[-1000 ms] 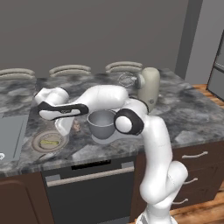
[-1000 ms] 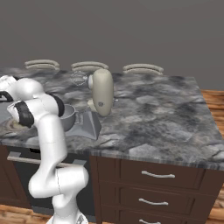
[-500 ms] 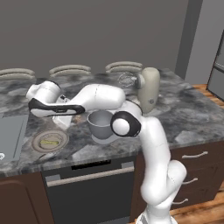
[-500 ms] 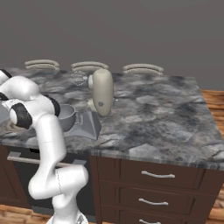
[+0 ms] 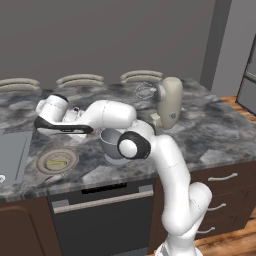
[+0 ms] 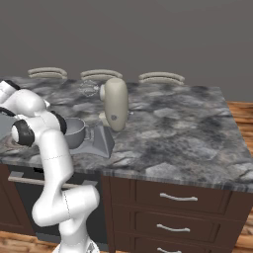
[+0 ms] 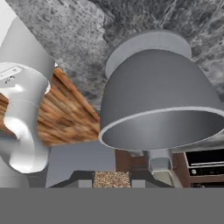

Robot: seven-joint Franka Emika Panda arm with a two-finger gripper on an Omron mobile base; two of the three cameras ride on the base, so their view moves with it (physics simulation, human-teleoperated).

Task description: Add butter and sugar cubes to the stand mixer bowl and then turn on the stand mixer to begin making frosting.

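Here the white arm reaches far to the left over the dark marbled counter [image 5: 215, 135], and its hand [image 5: 75, 128] hangs above the counter, between the round tan plate [image 5: 57, 161] and the stand mixer bowl [image 5: 114, 145]. In the hand view the two dark fingertips [image 7: 81, 178] rise at the bottom, and between them sits a small tan-brown speckled lump, the sugar cube [image 7: 111, 179]; the fingers are closed against its two sides, so the hand is pinching it. In the left base view the cube itself is too small and hidden to make out. The butter [image 5: 56, 162], a flat yellow stick, lies on the tan plate, near the front edge of the counter and to the left of the bowl. The grey metal bowl stands on the flat grey base plate [image 6: 101, 141] of the stand mixer [image 5: 169, 102], just behind the arm's elbow joint. In the hand view the bowl [image 7: 162, 105] appears very near to the hand and tilted, because the camera is rolled. The mixer's cream-beige head [image 6: 114, 103] is upright behind the bowl, with its wire whisk [image 5: 145, 91] beside it. A grey sink [image 5: 11, 156] is set into the counter at the far left.
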